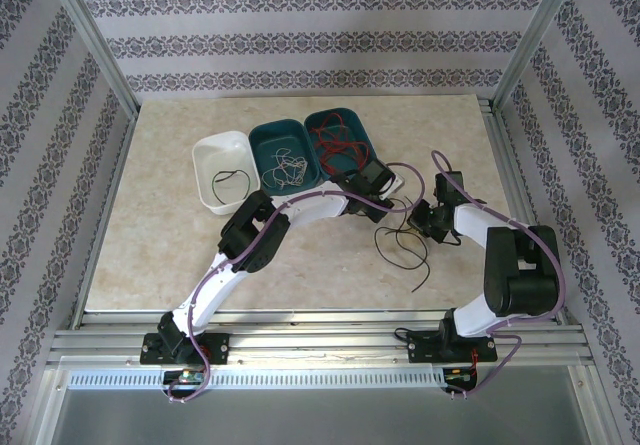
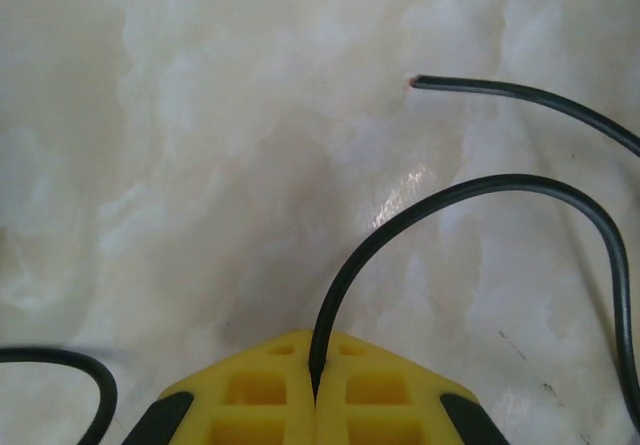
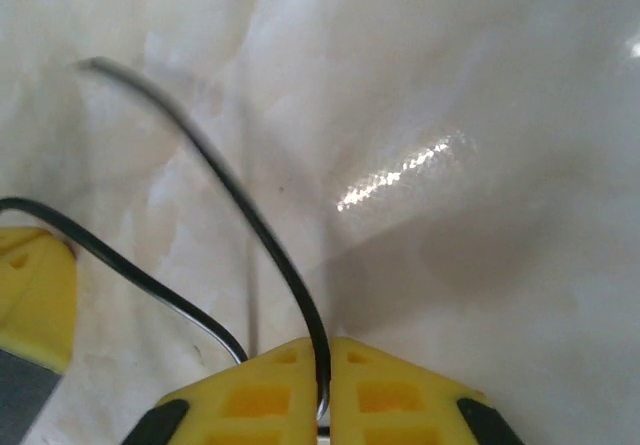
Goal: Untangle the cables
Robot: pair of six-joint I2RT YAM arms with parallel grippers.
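On pale marble-look table [image 1: 160,225], patterned walls [image 1: 300,40] around, blk cables [image 2: 480,181]

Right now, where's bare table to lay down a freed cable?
Free: the table at left-front, between white bin and left arm; the back-right corner beyond the red-cable bin. Crowded: centre-right, where left gripper and right gripper pinch black cables in front of that bin.

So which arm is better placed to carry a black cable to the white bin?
Left, probably: the left hand is shut on a black cable and sits nearer the white bin than the right hand.
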